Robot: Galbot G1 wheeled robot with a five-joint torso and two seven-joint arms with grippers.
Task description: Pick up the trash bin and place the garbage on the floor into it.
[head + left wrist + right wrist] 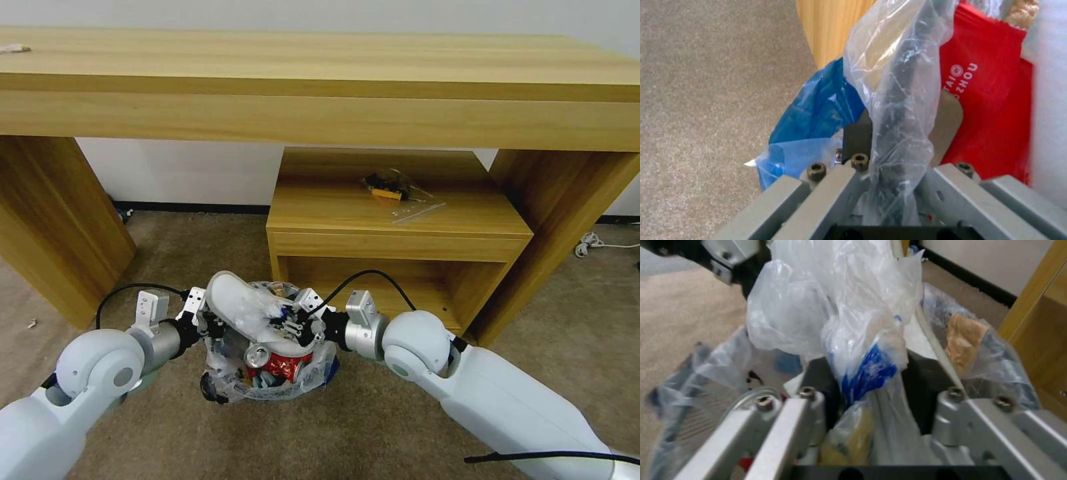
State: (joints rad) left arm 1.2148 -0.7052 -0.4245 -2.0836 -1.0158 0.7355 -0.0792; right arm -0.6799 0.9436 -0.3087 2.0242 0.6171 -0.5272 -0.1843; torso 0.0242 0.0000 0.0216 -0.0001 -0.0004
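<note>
Big wooden bench spans the back, with a low wooden shelf unit under it; a small clear packet lies on the shelf top. Tan carpet floor in front.

Trash bin sits between both arms, in front of the shelf unit, stuffed well above its rim. I can't tell if it rests on the floor or is lifted off it.

Contents: 1 white slipper on top, crushed red can below it, red wrapper, brown cardboard piece, crumpled clear plastic.

Left pincer is on the bin's left edge, clenched on the black rim and its clear liner bag; blue plastic just beside it on the outside.

Right pincer is on the bin's right side, its fingers opening around bunched plastic with blue print at the bin's top.
</note>
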